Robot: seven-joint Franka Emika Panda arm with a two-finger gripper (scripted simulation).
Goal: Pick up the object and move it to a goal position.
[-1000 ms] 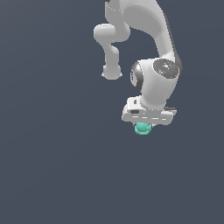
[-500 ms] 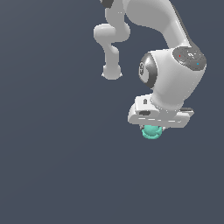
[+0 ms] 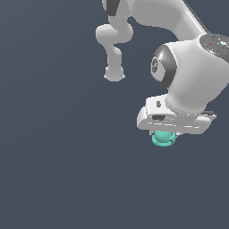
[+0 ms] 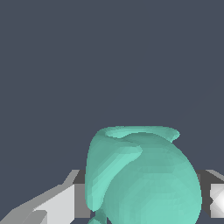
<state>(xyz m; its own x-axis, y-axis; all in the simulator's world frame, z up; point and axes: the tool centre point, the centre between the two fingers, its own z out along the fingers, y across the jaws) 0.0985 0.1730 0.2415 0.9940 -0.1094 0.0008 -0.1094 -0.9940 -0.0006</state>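
The object (image 3: 163, 138), a small teal rounded lump, sits tucked under the white gripper (image 3: 164, 136), pinched between the fingers (image 4: 61, 203), which press in on it from both sides in the wrist view. There it fills the lower part of the picture, with a flattened rim and a ridge down one flank, and nothing but plain dark ground shows behind it. The step in hand looks like the carry to the goal. To do it well, keep the squeeze steady, since the smooth, rounded body could slip or twist, and move evenly without jerks; no goal marker shows in either view. The arm (image 3: 188, 76) reaches in from the upper part of the exterior view, elbow bent, wrist turned so the hand points downward, toward the exterior view's right.
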